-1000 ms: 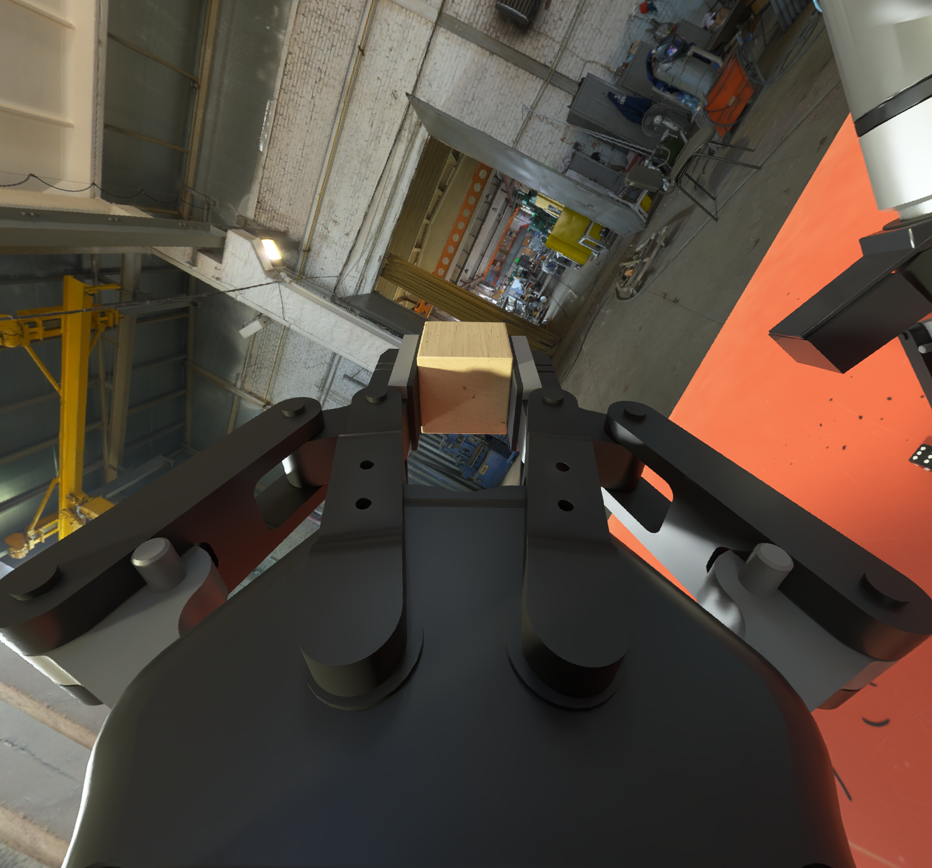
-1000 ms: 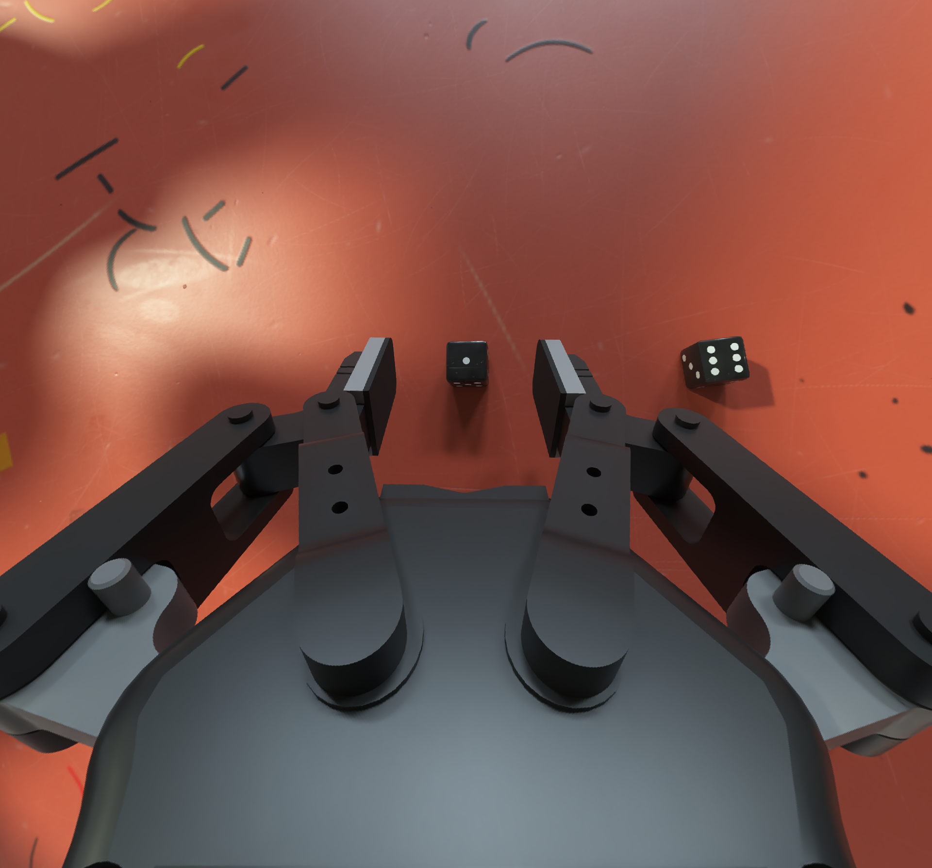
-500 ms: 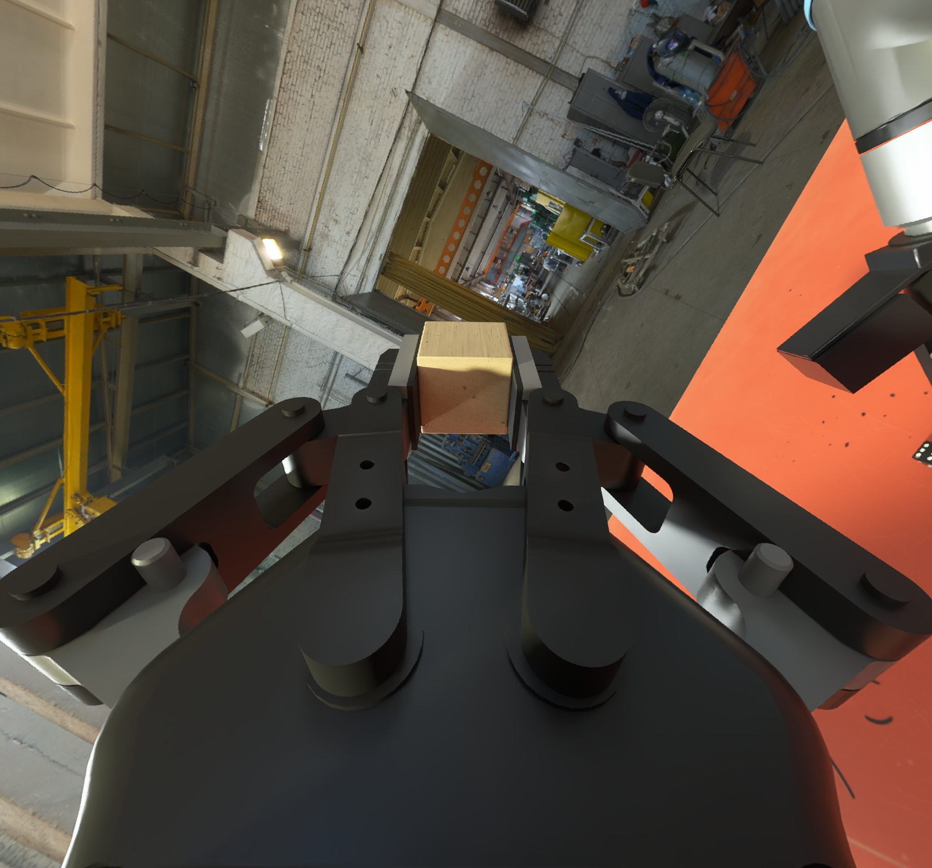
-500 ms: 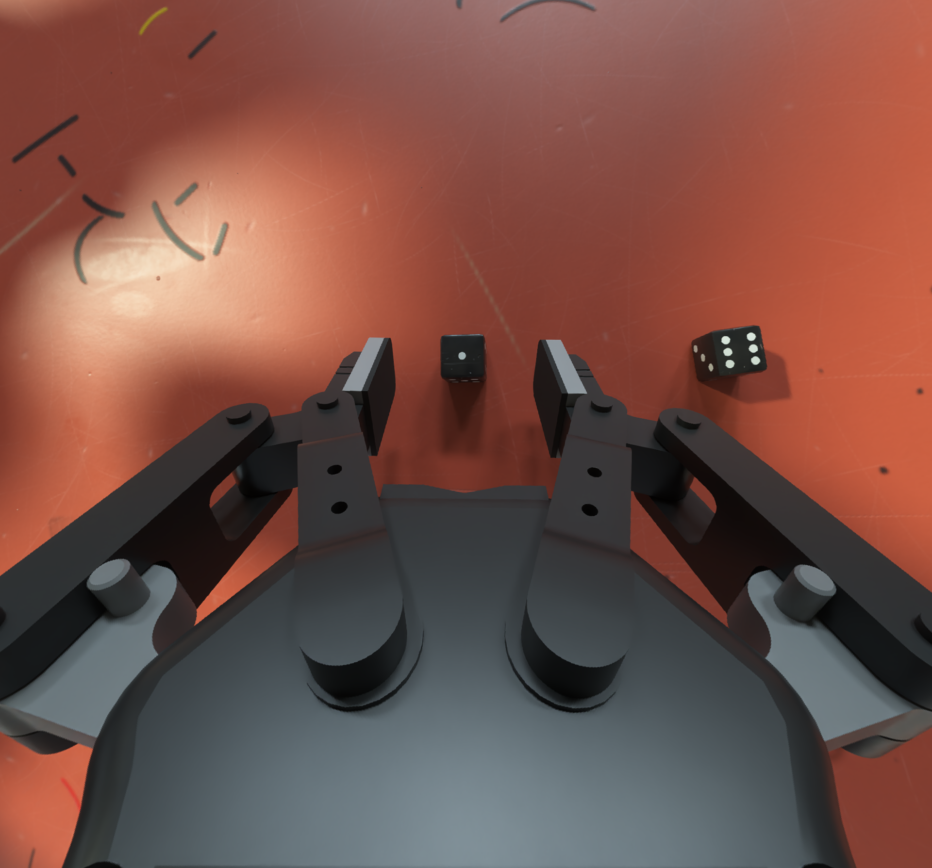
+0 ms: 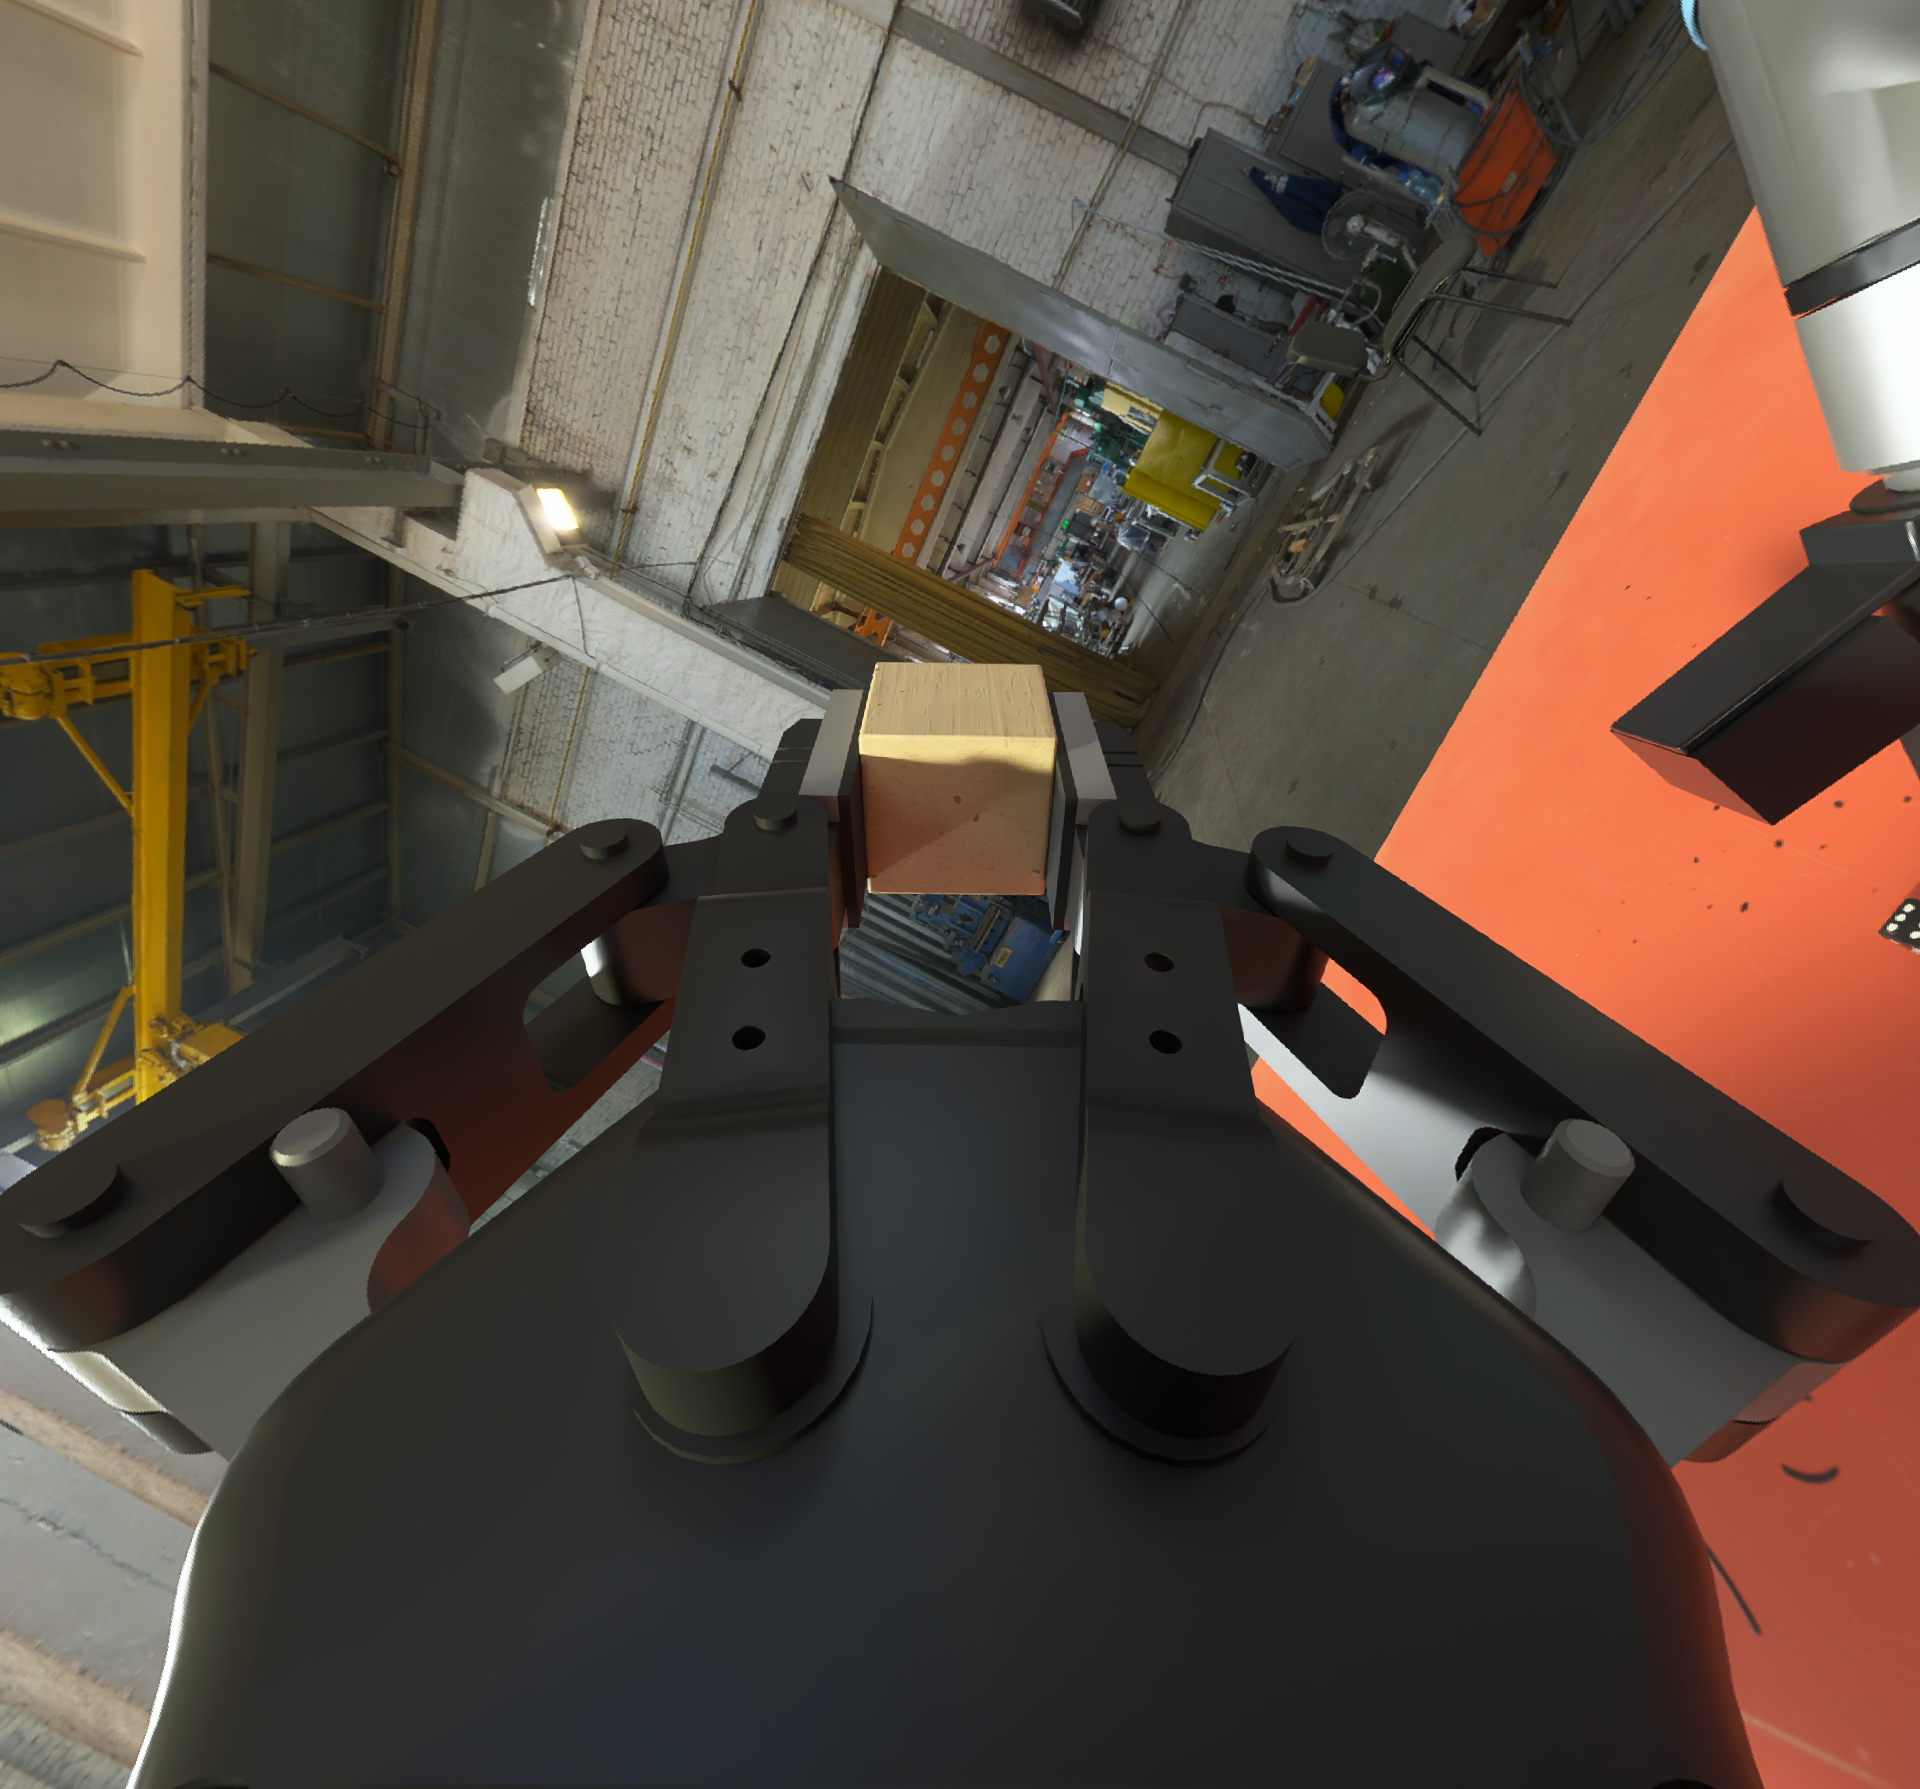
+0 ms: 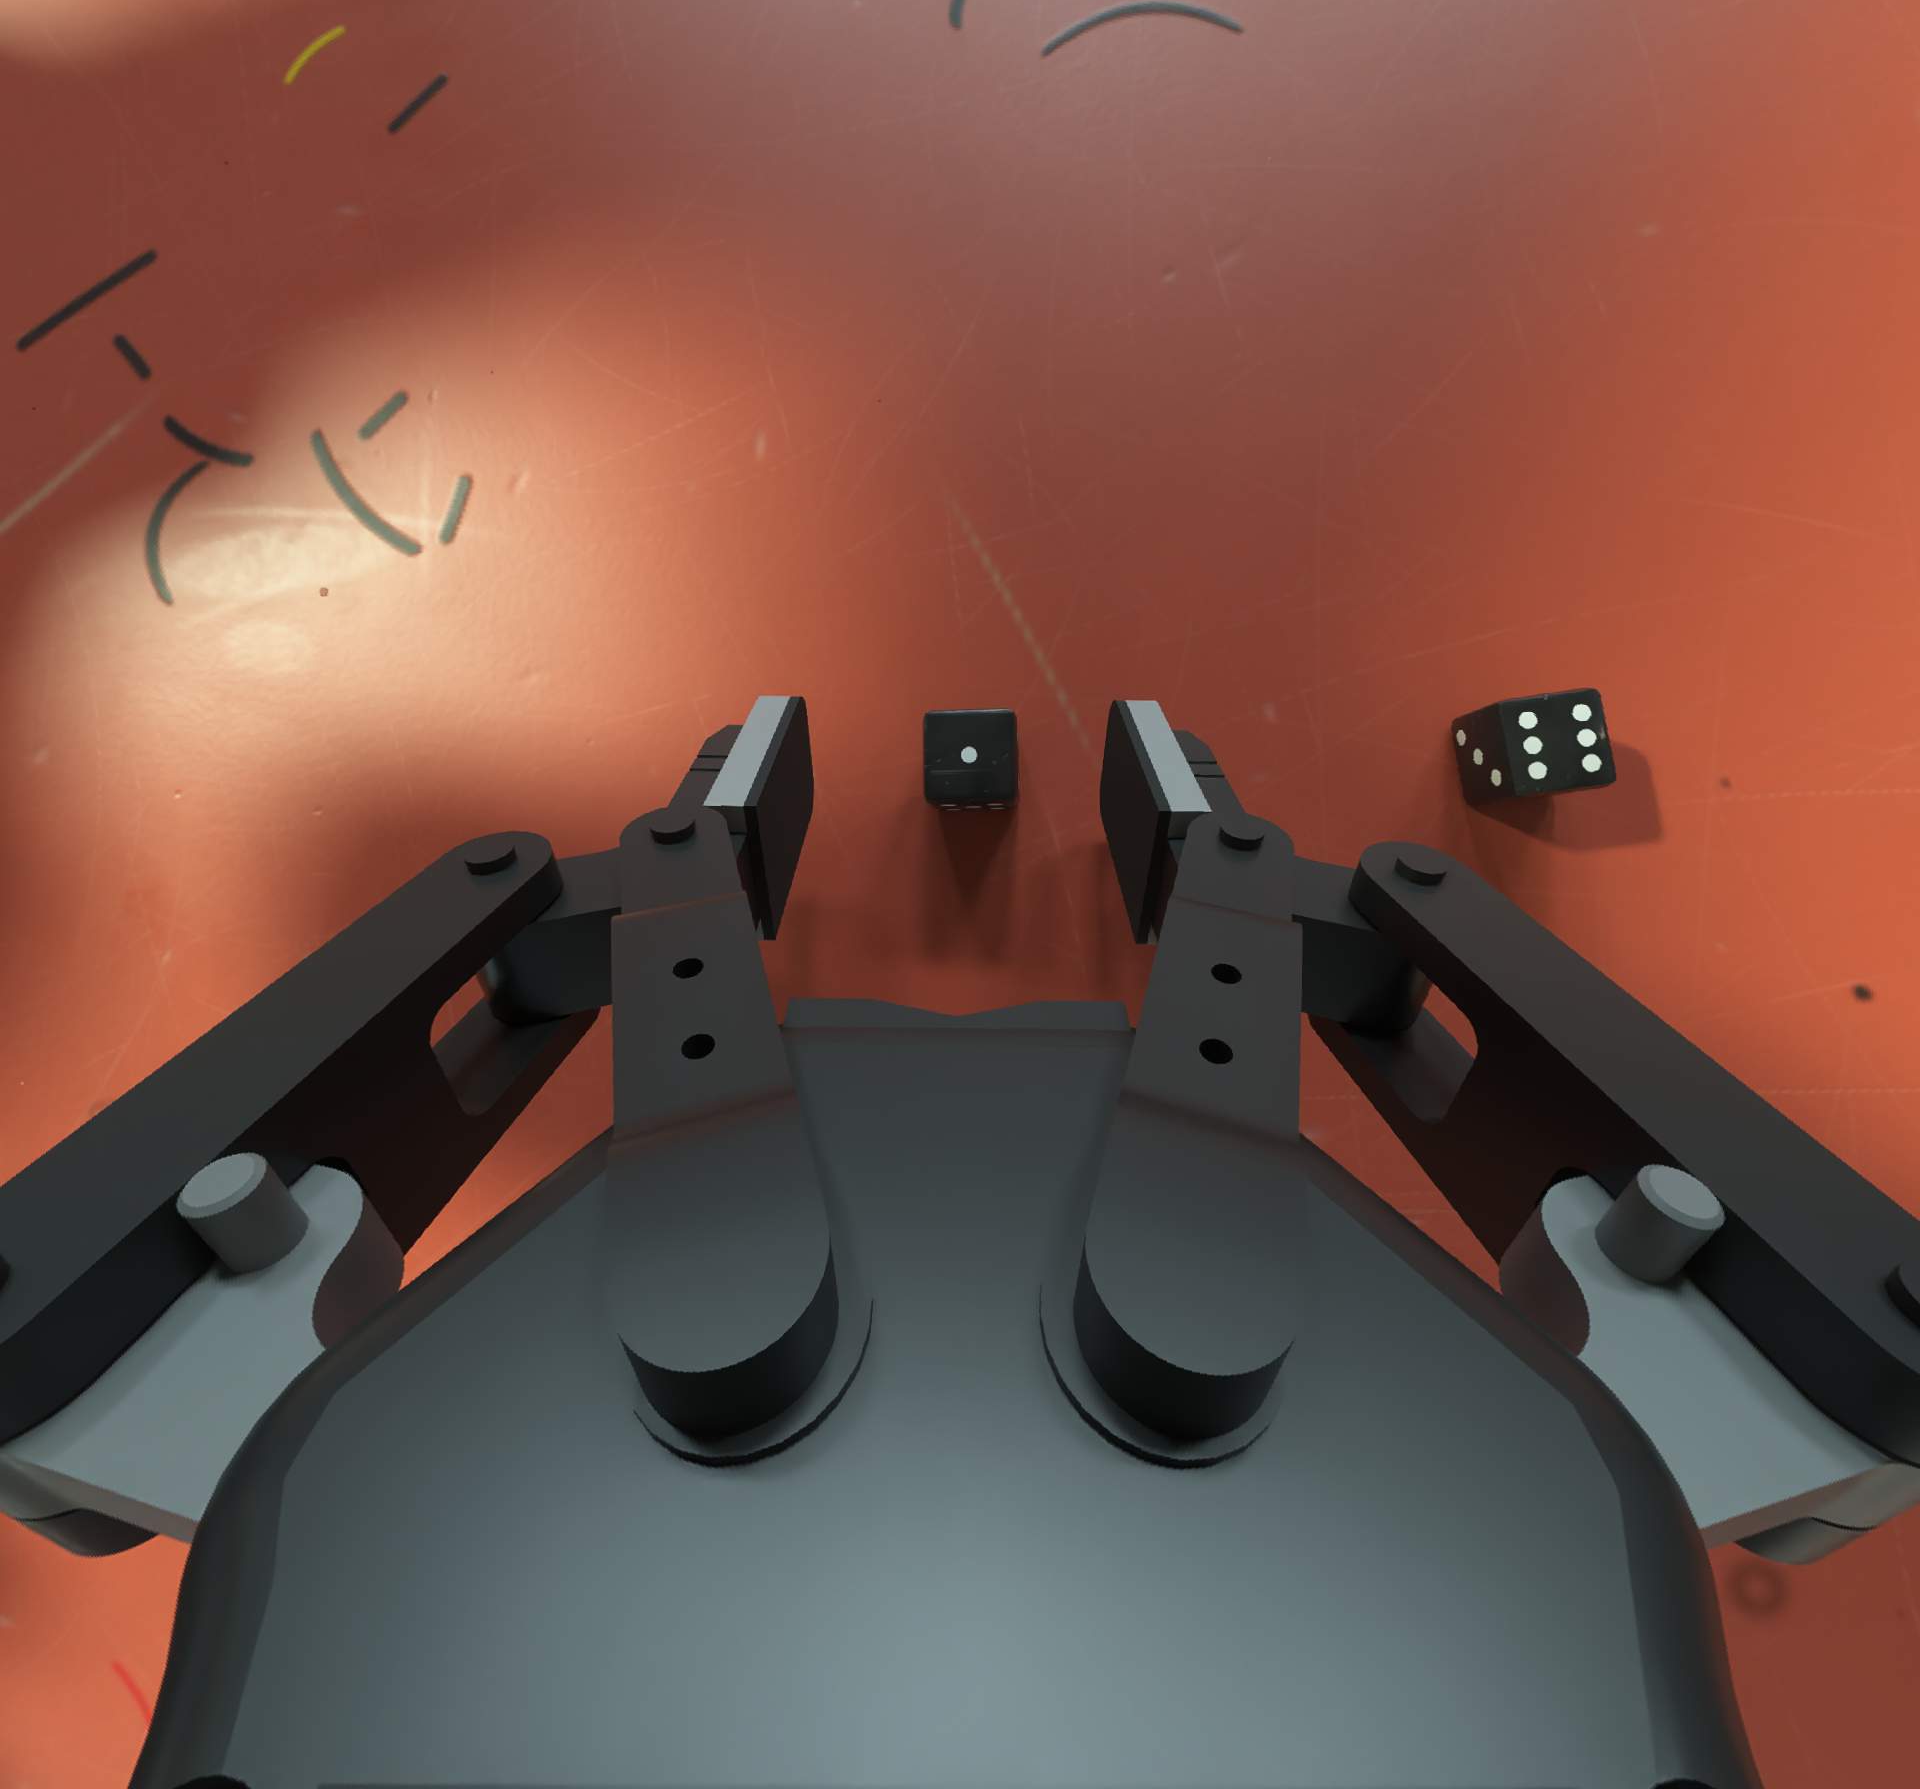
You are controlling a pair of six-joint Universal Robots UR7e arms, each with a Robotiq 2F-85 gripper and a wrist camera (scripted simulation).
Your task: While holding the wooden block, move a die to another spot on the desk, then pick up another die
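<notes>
My left gripper is shut on the wooden block, a pale cube held in the air beside the desk edge. My right gripper is open and points down at the orange desk. A black die with one white pip on top lies on the desk below the gap between the fingers, apart from both pads. A second black die, six pips up, lies to its right outside the right finger. One die shows at the right edge of the left wrist view.
The other arm and its wrist block hang over the orange desk at the right of the left wrist view. Thin dark and yellow curved marks lie on the desk at the upper left.
The right gripper has come a little closer to the desk over the one-pip die, which stays between the open fingers. The left gripper still holds the block; the other arm shifted slightly in its view.
</notes>
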